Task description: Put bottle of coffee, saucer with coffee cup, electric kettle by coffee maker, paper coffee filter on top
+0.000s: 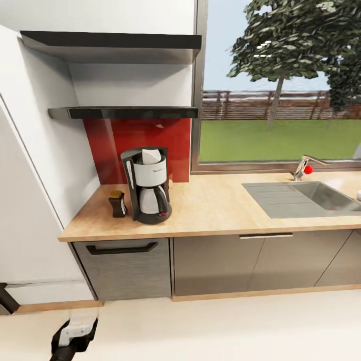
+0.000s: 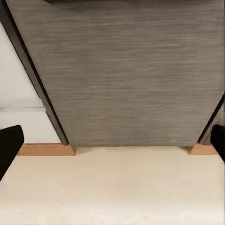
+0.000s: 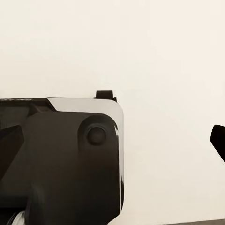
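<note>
Coffee maker [image 1: 147,184] with paper filter [image 1: 151,156] on top stands on desk [image 1: 210,210] near left edge; coffee bottle [image 1: 118,203] just beside. Left tool [image 2: 112,145] spread, empty, facing cabinet front [image 2: 126,70]. Right tool [image 3: 112,140] spread, empty.

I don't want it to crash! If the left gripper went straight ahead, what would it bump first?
Probably the grey cabinet door below the counter, straight ahead of the left gripper. The floor lies beneath its path, and how far off the door is stays unclear.
</note>
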{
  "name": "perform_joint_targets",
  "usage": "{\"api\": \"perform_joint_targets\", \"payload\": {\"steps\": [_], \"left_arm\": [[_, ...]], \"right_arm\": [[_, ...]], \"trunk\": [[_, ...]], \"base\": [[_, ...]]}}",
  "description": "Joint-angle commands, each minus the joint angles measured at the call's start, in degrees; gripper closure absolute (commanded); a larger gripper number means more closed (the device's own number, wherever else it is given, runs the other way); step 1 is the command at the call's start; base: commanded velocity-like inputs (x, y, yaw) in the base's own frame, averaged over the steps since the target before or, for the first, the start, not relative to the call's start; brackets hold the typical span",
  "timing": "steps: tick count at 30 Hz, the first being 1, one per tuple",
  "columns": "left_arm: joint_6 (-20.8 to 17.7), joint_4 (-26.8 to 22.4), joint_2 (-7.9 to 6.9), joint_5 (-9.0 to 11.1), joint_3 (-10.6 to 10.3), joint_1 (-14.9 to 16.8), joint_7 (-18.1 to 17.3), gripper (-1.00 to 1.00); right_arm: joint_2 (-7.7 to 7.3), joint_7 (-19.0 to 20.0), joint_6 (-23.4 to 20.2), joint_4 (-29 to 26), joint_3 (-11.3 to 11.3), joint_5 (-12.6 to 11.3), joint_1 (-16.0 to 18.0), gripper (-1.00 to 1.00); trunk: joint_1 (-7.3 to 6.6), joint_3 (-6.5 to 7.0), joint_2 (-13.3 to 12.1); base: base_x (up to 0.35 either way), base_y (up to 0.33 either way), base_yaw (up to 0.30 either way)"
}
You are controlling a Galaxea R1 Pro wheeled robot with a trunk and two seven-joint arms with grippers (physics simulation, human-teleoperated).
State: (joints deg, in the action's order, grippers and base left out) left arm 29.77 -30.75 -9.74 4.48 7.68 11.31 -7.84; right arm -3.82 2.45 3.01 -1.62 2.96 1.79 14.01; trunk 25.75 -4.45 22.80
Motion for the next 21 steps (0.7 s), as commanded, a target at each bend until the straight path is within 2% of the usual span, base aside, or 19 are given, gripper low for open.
{"api": "perform_joint_targets", "payload": {"steps": [1,4,7,11,13,18,21], "left_arm": [[0.0,3.3,-0.19,-0.6,0.3,-0.2,-0.5,-1.0],[-0.6,13.5,-1.13,-1.8,0.6,-0.6,-0.2,-1.0],[-1.5,20.8,-1.77,-2.2,0.5,-0.7,0.4,-1.0],[-2.9,28.3,-1.72,-2.4,0.2,-1.4,3.5,-1.0],[-3.3,31.1,-1.43,-2.4,0.1,-2.5,5.5,-1.0],[-3.5,32.3,-1.37,-2.5,0.1,-5.1,6.6,-1.0],[-3.6,32.6,-1.3,-2.5,0.1,-7.7,6.8,-1.0]], "right_arm": [[0.01,0.2,0.2,0.0,0.4,0.1,0.1,-1.0],[0.06,0.3,0.3,0.0,0.4,0.0,0.1,-1.0],[0.71,0.4,0.3,0.0,0.5,0.0,0.1,-1.0],[1.56,0.4,0.4,0.0,0.5,0.1,0.1,-1.0],[1.72,0.4,0.4,0.1,0.5,0.2,0.1,-1.0],[1.76,0.5,0.5,0.1,0.5,0.2,0.1,-1.0],[1.73,0.3,0.4,0.1,0.5,0.1,0.1,-1.0]], "trunk": [[0.03,-0.12,0.1],[0.03,-0.12,0.1],[0.03,-0.12,0.1],[0.03,-0.12,0.1],[0.03,-0.12,0.1],[0.03,-0.12,0.1],[0.03,-0.12,0.1]], "base": [[0.0,0.0,0.0],[0.0,0.0,0.0],[0.0,0.0,0.0],[0.0,0.0,0.0],[0.0,0.0,0.0],[0.0,0.0,0.0],[0.0,0.0,0.0]]}}
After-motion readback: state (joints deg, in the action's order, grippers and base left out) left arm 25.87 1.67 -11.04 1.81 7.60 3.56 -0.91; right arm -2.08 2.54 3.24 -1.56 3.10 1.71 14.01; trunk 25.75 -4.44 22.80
